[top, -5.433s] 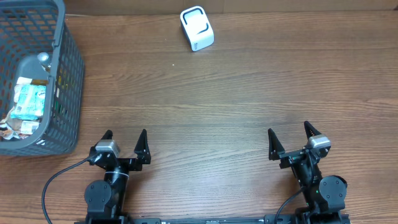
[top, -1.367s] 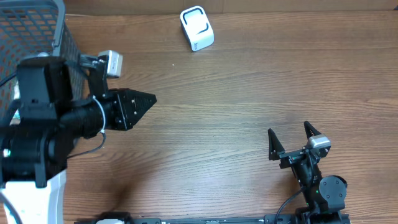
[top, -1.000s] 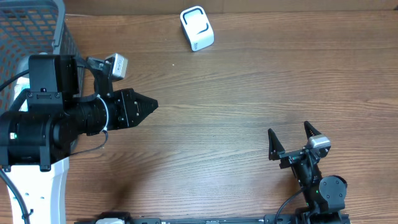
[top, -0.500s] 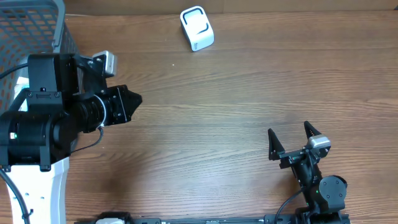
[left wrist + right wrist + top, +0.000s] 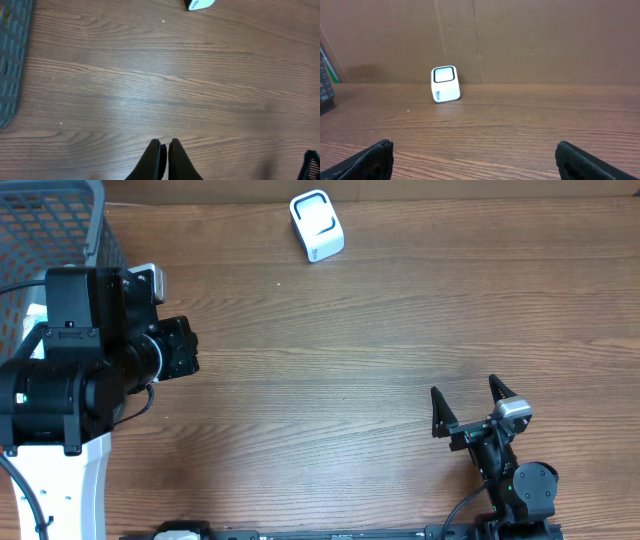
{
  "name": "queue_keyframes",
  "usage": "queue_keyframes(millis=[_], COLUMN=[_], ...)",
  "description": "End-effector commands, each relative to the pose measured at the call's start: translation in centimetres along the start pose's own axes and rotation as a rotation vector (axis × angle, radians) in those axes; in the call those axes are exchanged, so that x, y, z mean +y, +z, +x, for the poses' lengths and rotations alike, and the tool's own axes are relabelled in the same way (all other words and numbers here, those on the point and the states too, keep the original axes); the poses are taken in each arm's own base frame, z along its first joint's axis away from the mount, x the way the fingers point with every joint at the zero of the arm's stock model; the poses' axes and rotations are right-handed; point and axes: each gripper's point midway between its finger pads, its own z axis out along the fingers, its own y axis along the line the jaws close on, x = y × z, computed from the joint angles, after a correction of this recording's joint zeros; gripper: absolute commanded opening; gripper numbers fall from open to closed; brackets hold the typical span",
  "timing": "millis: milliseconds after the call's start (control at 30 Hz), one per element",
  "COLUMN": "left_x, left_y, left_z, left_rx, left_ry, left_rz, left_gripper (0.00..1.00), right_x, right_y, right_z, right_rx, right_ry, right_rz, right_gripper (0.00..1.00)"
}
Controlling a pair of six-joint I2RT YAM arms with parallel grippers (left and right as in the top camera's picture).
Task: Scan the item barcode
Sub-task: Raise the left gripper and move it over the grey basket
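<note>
Spanning the view, wooden table [image 5: 380,330] bears grey mesh basket [image 5: 60,210] far left, contents hidden under raised left arm [image 5: 70,380]; left gripper [image 5: 164,146] pinched tight over bare wood; right gripper [image 5: 463,387] spread wide near front edge; small white scanner [image 5: 317,225] at far edge.

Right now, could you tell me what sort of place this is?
Probably a mock shop checkout on a lab bench: a white barcode scanner stands on the wooden table, and a grey shopping basket sits at one side.
</note>
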Motion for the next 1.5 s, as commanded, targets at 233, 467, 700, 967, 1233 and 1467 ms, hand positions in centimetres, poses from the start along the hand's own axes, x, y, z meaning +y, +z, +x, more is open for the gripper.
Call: queue_keyframes(millis=[233,467,700,967,1233,1467], left_x=[0.5,1.0,0.5,-0.3,-0.8,2.1], left_y=[-0.6,-0.8,-1.0,-2.0,-5.4,-5.9], left_z=[-1.1,-2.4,-4.1,-6.1,-8.4,-9.6], left_rx=[-0.054,-0.109,-0.179,-0.262,-0.373,-0.409], left_ry=[0.017,0.022,0.067,0.158,0.197,0.225], left_rz=[-0.044,-0.084,-0.066,-0.055,-0.081,-0.271], left_gripper=[0.16,0.79,0.88,0.75,0.45,0.27], right_x=[-0.3,-0.3,-0.3,-0.3,-0.3,-0.3], right_y=[0.0,0.0,0.0,0.0,0.0,0.0], right_z=[0.2,0.2,0.2,0.2,0.2,0.2], right_rx=[-0.002,-0.002,-0.002,-0.002,-0.002,-0.002], right_ry=[-0.001,-0.001,-0.001,-0.001,-0.001,-0.001], right_rz=[0.014,0.014,0.014,0.014,0.014,0.014], right_gripper=[1.0,1.0,1.0,1.0,1.0,1.0])
